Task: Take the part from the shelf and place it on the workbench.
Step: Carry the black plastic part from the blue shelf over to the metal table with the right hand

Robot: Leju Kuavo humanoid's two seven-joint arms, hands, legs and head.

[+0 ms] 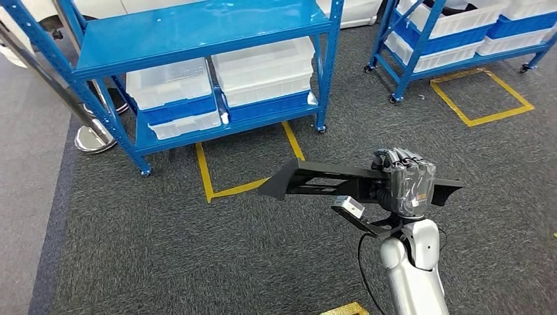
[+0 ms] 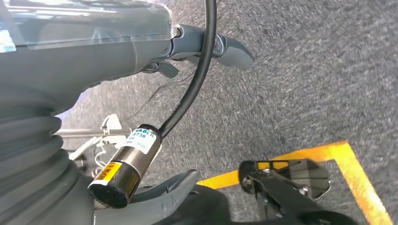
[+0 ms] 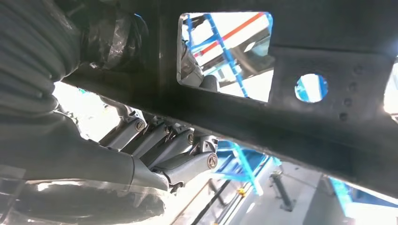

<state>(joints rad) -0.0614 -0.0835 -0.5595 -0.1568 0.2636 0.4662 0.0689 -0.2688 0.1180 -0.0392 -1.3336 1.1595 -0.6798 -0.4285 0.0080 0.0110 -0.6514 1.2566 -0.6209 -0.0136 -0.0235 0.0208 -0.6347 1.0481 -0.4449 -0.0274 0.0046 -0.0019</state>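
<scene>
At the far left of the head view a chrome post stands on its round base on the grey carpet. Beside it a blue shelf carries white bins on its lower level, with yellow floor tape in front. Toward the middle, the black part is held in the air above the carpet, well apart from the shelf. Its long axis lies roughly level, running left to right; the tapered, pointed end faces left and a short stub juts out to the right of the right hand. That hand grips the part near its right end, fingers curled together around the bar. Further right stands a second blue shelf. The left hand hangs over the carpet; its fingers are spread open.
</scene>
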